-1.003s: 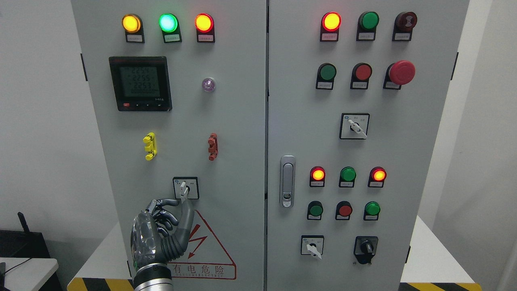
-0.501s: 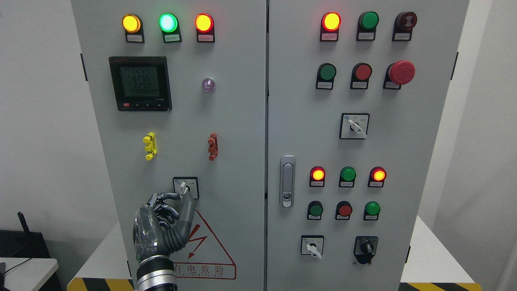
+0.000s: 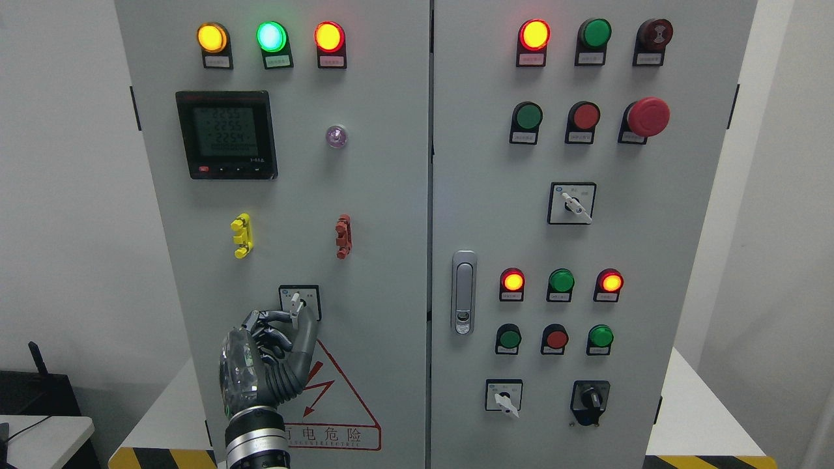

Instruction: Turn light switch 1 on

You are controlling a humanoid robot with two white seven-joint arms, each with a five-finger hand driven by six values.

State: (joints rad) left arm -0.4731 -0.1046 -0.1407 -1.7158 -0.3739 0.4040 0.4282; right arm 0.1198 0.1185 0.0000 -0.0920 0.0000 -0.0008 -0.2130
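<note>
A rotary selector switch [image 3: 300,302] with a white lever on a square black-framed plate sits low on the left door of the grey cabinet [image 3: 391,195]. The lever points nearly straight up and down. My left hand [image 3: 298,319] comes up from the bottom edge and is right below the switch. Its index finger [image 3: 277,316] and thumb [image 3: 306,339] pinch the lower end of the lever, and the other fingers are curled. The right hand is out of view.
A red lightning warning triangle [image 3: 332,404] lies just right of the hand, partly behind it. A yellow clip [image 3: 242,235] and a red clip [image 3: 343,236] sit above the switch, under a digital meter [image 3: 226,134]. The right door carries a latch handle [image 3: 463,292], several lamps, buttons and more selector switches.
My left hand has risen and shifted slightly right, from below the switch plate to its lower edge, and its thumb and index finger have closed in on the lever's lower end.
</note>
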